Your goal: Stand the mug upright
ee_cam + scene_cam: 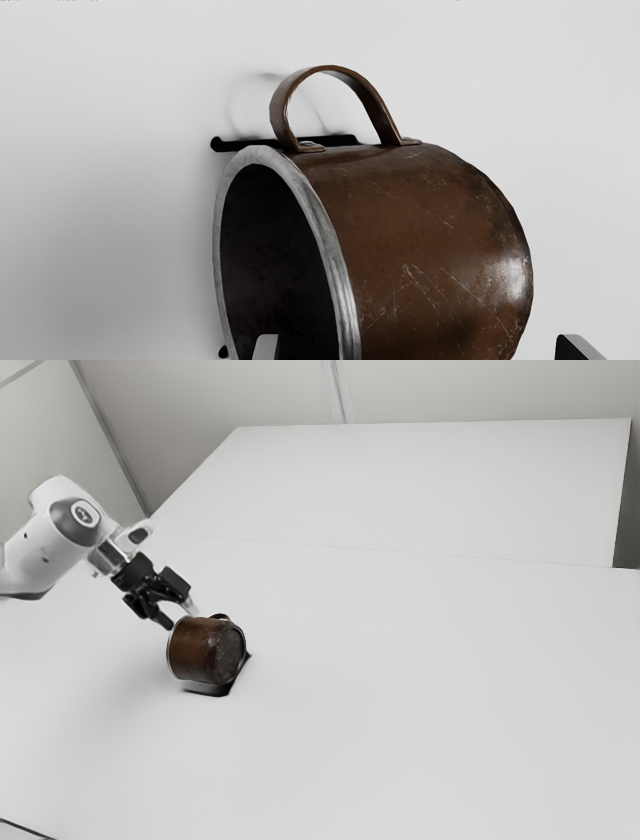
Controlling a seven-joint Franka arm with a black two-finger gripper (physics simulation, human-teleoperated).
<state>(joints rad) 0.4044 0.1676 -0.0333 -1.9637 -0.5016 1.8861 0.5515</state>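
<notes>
The fingers (266, 346) of my gripper (179, 614) stand wide apart, one by the mouth, the other past the base of the mug (420, 225). It lies on its side, mouth toward the exterior view's left, handle (375, 102) up, with something black (205, 691) beneath it on the white table (420, 690).

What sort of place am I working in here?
Probably a bare, lab-like room, rendered in simulation: a broad white table, pale plain walls with a seam running down them, and a white robot arm reaching over a brown mug on its side.
</notes>
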